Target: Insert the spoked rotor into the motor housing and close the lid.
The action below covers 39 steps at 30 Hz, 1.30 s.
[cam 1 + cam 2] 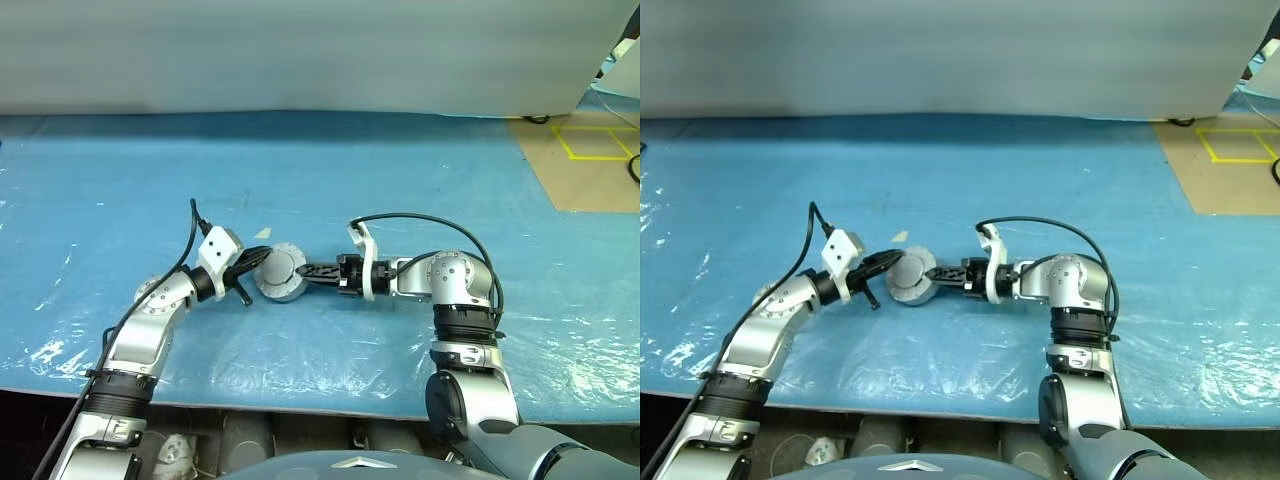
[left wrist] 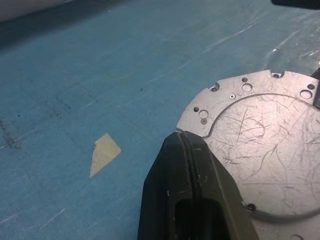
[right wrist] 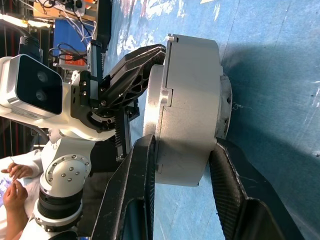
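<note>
At the centre of the frame, above the blue desk (image 1: 400, 180), the motor housing (image 1: 279, 272) sits between both tools: the left tool (image 1: 258, 257), fingers shut and just touching its edge, and the right tool (image 1: 303, 270), fingers straddling its sides.

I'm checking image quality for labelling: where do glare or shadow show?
Left eye view: pale sheen on the wrinkled blue table cover. Left wrist view: scratched plate of the motor housing evenly lit. Right wrist view: housing casts a dark shadow on the cover.
</note>
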Available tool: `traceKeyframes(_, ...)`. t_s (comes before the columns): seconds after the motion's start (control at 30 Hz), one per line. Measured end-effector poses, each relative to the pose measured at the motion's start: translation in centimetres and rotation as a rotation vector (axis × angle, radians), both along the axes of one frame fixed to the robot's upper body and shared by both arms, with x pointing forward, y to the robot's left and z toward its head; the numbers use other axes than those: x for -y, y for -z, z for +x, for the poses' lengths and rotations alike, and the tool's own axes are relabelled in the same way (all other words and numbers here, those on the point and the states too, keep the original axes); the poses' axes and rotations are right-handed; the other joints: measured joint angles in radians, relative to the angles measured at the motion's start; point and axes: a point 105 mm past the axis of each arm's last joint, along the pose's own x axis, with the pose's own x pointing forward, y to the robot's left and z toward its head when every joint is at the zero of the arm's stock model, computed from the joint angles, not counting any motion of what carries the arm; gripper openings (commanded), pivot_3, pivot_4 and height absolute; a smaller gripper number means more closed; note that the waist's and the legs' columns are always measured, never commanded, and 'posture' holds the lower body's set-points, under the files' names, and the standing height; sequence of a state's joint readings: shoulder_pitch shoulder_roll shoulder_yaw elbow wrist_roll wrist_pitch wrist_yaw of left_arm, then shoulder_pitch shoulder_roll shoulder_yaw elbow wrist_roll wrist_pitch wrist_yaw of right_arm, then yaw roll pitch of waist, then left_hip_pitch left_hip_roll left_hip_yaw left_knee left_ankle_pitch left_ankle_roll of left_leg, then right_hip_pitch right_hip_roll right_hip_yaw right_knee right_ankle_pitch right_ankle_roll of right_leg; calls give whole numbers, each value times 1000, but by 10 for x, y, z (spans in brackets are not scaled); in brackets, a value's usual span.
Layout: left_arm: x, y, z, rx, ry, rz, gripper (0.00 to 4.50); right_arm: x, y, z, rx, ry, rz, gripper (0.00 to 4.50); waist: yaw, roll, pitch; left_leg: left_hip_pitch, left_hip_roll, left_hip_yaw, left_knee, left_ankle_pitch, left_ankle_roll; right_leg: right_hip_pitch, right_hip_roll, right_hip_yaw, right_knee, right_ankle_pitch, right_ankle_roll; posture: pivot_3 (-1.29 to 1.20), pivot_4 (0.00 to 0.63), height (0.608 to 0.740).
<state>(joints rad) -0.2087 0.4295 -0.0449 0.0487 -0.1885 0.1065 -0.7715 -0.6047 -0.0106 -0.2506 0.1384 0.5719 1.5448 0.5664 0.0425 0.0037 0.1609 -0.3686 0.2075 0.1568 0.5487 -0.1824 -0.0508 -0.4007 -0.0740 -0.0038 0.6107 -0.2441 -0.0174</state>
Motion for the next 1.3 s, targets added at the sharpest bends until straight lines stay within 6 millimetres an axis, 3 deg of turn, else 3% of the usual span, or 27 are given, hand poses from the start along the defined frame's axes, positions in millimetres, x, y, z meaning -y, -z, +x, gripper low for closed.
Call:
traceKeyframes(0.1, 1, -2, 4, 0, -33, -52, 0, -2, -1, 1, -3, 6, 18, 1220, 0, 0, 0, -1, 0, 0, 0, 0, 0, 0, 0, 0, 0, 0, 0, 0, 150, 740)
traceKeyframes(0.2, -6, -11, 15, -10, -142, -237, 0, -8, -4, 0, -23, 13, 85, 1220, 4, -1, 1, -4, 0, 0, 1, 0, 0, -2, 0, -1, 0, 0, 0, 0, 150, 740)
traceKeyframes(0.33, -36, -30, 30, 29, -295, -370, 0, -17, -17, 5, -18, 20, 183, 1220, 4, -2, 2, -7, 0, -1, 3, 0, 0, -4, 0, -2, 1, 1, 0, 0, 150, 740)
traceKeyframes(0.53, -48, -27, 28, -48, -346, -541, 0, -17, -26, 11, -3, 59, 240, 1220, 24, -2, 2, -10, 0, -3, 3, 0, 0, -4, 0, -5, 0, 1, 0, 0, 150, 740)
traceKeyframes(0.63, -41, -22, 22, -132, -317, -677, 566, -16, -29, 14, 10, 75, 255, 1220, 30, -2, 2, -10, 0, -4, 3, 0, 0, -4, 0, -5, 0, 1, 0, 0, 150, 740)
traceKeyframes(1.0, -55, -30, 14, -236, -328, -963, 4349, -15, -38, 20, 35, 109, 333, 1220, 29, -3, 2, -11, 0, -5, 5, 0, 0, -4, 0, -6, 1, 1, 0, 0, 150, 740)
traceKeyframes(1.3, -57, -20, 8, -359, -349, -1096, 4493, -18, -39, 24, 45, 130, 344, 1220, 29, -3, 2, -12, 0, -6, 6, 0, 0, -4, 0, -7, 1, 1, 1, 0, 150, 740)
